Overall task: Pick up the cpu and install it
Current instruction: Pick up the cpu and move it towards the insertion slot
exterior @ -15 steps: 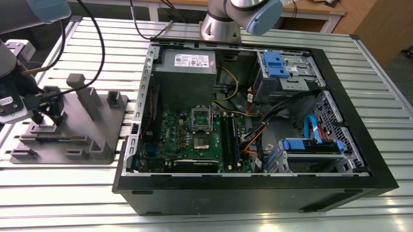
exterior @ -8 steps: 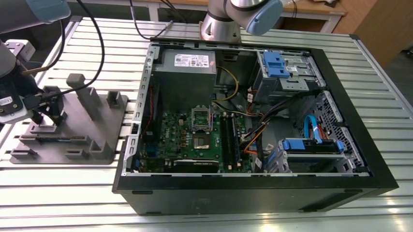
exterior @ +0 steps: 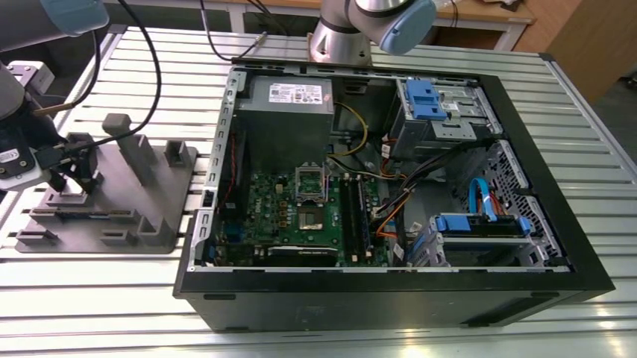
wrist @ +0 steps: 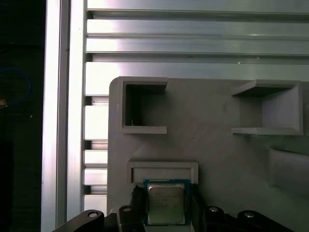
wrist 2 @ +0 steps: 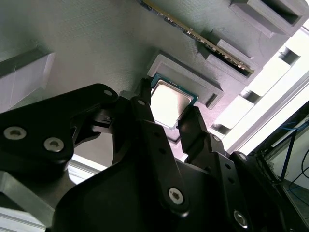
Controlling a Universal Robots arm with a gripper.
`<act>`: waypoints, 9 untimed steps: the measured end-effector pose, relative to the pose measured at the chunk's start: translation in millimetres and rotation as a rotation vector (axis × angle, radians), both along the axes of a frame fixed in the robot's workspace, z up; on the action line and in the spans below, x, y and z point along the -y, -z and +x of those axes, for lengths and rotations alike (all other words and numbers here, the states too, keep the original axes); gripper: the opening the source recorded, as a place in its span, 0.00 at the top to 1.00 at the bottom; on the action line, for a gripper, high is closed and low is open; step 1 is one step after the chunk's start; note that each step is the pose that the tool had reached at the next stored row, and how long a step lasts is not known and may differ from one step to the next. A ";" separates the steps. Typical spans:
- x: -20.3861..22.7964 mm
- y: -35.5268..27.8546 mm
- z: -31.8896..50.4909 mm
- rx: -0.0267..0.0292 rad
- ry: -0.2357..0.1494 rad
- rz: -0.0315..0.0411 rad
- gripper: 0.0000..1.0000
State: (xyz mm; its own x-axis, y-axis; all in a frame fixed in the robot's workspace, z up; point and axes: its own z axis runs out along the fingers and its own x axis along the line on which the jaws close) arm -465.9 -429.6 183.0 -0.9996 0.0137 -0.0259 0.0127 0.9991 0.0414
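The cpu [wrist: 165, 203], a small square chip with a pale metal top and green rim, lies at its shallow pocket on the grey moulded tray [wrist: 212, 140]. In both wrist views my black fingers sit against two opposite edges of the cpu [wrist 2: 168, 101], so my gripper [wrist: 165, 210] [wrist 2: 170, 105] is shut on it, low on the tray. In the exterior view my gripper [exterior: 66, 181] is at the tray's [exterior: 149, 205] left end. The green circuit board [exterior: 289, 220] lies inside the open computer case [exterior: 398, 291], with its shiny socket frame [exterior: 312, 181] near the middle.
The tray carries upright posts [exterior: 127, 145] and open-sided pockets [wrist: 142, 106]. A slotted aluminium table [exterior: 119, 298] holds everything. Inside the case are a power supply [exterior: 289, 97], blue drive brackets [exterior: 423, 101] and loose cables [exterior: 398, 201]. Black cables [exterior: 149, 89] hang above the tray.
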 end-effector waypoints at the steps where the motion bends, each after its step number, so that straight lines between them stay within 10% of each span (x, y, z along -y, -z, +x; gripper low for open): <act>1: 0.0 0.0 0.0 0.0000 0.000 0.0000 0.53; 9: 0.0 -10.9 -0.1 0.0000 0.000 0.0000 0.53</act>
State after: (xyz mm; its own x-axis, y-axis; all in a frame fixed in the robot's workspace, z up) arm -466.0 -429.6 193.9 -0.9996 0.0138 -0.0259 0.0127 0.9991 0.0414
